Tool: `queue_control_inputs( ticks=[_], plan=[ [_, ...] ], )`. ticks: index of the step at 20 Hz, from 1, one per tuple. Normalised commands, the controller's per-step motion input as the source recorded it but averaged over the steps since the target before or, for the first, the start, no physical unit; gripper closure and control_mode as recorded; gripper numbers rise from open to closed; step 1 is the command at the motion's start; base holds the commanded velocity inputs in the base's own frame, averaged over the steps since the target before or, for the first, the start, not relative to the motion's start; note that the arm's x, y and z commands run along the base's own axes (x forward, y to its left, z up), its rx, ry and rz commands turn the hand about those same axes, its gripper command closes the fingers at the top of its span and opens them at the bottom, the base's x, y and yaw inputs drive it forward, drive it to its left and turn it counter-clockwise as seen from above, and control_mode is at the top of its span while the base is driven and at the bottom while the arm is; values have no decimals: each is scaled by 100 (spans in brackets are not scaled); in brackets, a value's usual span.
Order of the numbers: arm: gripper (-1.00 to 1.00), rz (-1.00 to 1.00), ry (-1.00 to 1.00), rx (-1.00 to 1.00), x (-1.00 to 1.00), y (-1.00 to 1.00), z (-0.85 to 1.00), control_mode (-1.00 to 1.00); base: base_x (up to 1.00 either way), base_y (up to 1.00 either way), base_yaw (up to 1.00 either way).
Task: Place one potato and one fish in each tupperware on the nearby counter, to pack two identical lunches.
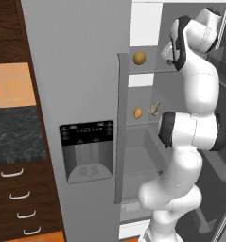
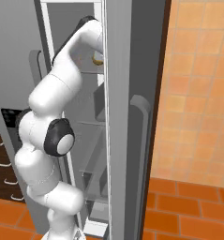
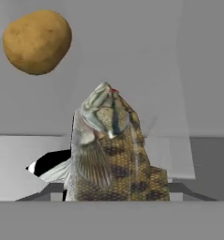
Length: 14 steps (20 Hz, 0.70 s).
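We see a scaly olive-brown fish (image 3: 111, 154) standing head-up in the fridge — one tan potato (image 3: 37, 42) beside it, another potato (image 1: 139, 58) a shelf lower.

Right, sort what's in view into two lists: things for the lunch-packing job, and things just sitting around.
For the job:
- fish, close in front of the hand
- potato beside it in the hand view
- second potato on the lower fridge shelf
- counter

Just there:
- fridge door
- ice and water dispenser
- drawers
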Motion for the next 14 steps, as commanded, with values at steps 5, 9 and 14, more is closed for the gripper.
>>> queue_control_inputs(
  ticks=[5,9,14],
  plan=[
    [100,-2,-5,-16,-100,84,-21,-100,0,0,0],
    [100,-6,11,-1,-100,33,0,-100,0,0,0],
    [100,-5,8,2,-100,10,0,-100,0,0,0]
  ],
)
